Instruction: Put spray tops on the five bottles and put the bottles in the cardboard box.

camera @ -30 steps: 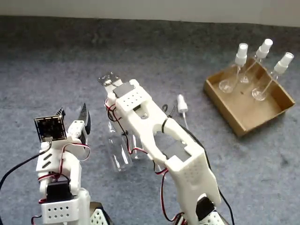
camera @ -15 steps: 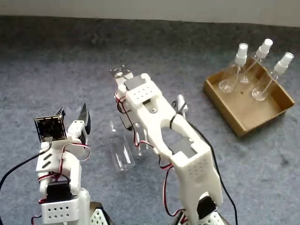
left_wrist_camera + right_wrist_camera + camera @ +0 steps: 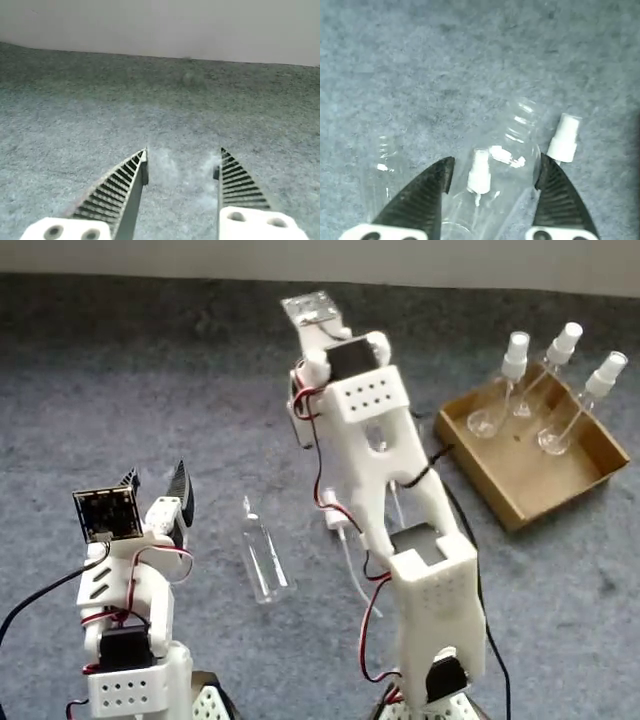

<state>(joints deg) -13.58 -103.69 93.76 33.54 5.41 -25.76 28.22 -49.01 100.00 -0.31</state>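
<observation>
Right gripper (image 3: 496, 159), fingers closed on clear plastic bottle (image 3: 520, 130), hangs over white spray top (image 3: 479, 176); round bottle on table may roll; left gripper (image 3: 183, 151) fingers open.

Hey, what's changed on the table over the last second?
The right arm swung farther out and toward the cardboard box; its right gripper is closed on a clear bottle. The left gripper, the clear bottle lying flat and the three capped bottles in the box stayed put.
</observation>
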